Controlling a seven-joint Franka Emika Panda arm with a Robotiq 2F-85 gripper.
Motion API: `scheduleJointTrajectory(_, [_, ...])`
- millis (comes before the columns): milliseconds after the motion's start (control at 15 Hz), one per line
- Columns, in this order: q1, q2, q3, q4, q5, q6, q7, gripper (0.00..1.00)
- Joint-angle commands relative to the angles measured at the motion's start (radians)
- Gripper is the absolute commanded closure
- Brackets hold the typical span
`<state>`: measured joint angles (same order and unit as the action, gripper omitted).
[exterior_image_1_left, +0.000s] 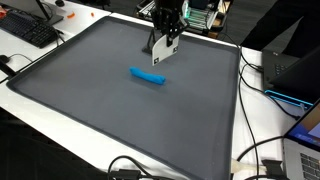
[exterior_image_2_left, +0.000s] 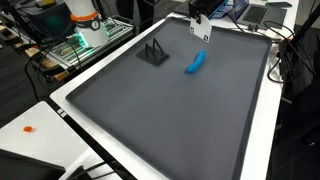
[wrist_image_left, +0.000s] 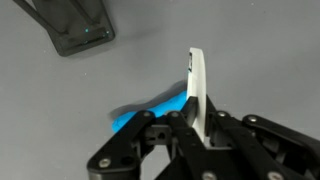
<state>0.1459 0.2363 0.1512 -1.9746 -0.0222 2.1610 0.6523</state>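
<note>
My gripper (wrist_image_left: 196, 122) is shut on a thin white flat piece (wrist_image_left: 198, 85) that stands edge-on between the fingers. In both exterior views the gripper (exterior_image_1_left: 166, 40) (exterior_image_2_left: 200, 18) hangs above the far part of a dark grey mat and holds the white piece (exterior_image_1_left: 161, 53) (exterior_image_2_left: 200, 31) clear of it. A blue elongated object (exterior_image_1_left: 148, 76) (exterior_image_2_left: 196, 64) lies flat on the mat, just nearer than the gripper. In the wrist view it (wrist_image_left: 150, 108) shows below the fingers, partly hidden. A small black stand (exterior_image_2_left: 153, 53) (wrist_image_left: 75, 30) sits on the mat to one side.
The grey mat (exterior_image_1_left: 120, 110) (exterior_image_2_left: 170, 120) lies in a white-rimmed table top. A keyboard (exterior_image_1_left: 30, 30) lies beyond one corner. Cables (exterior_image_1_left: 265, 150) and a laptop (exterior_image_1_left: 300, 70) lie along one side. Lab gear (exterior_image_2_left: 85, 35) stands past another edge.
</note>
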Motion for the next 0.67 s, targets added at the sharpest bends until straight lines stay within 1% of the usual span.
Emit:
scheduleJointTrajectory(0, [0.027, 0.073, -0.025, 0.085, -0.05, -0.063, -0.122, 0.98])
scheduleJointTrajectory(400, [0.064, 0.165, -0.052, 0.16, -0.092, -0.066, -0.204, 0.98])
scheduleJointTrajectory(467, [0.059, 0.128, -0.051, 0.118, -0.052, -0.035, -0.183, 0.91])
scheduleJointTrajectory(600, [0.066, 0.151, -0.056, 0.138, -0.061, -0.036, -0.194, 0.91])
